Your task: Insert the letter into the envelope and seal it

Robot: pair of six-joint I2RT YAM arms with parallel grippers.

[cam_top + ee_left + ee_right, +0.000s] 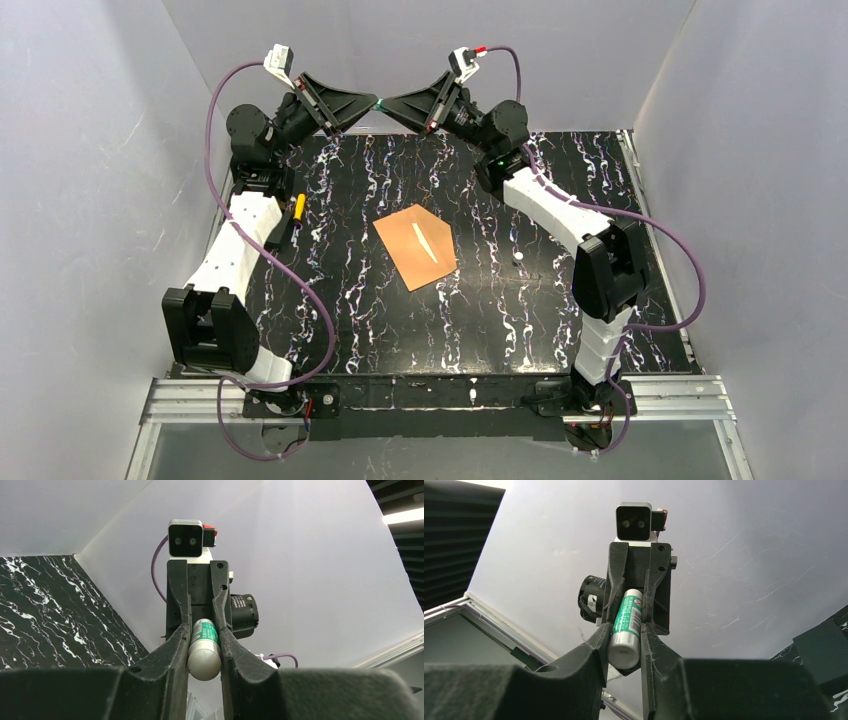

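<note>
Both arms up at the far edge, tips meeting nose to nose. L gripper [202, 632] clamped on the glue stick [204, 652], white end twd its cam. R gripper [625, 630] pinching the same stick from the opp side, fingers [599, 645] tight vs the green label. Envelope [415, 245] lies flat mid-table [500, 320], well apart from both, w/ a pale sliver [425, 242] on it; can't tell if that's the letter.
</note>
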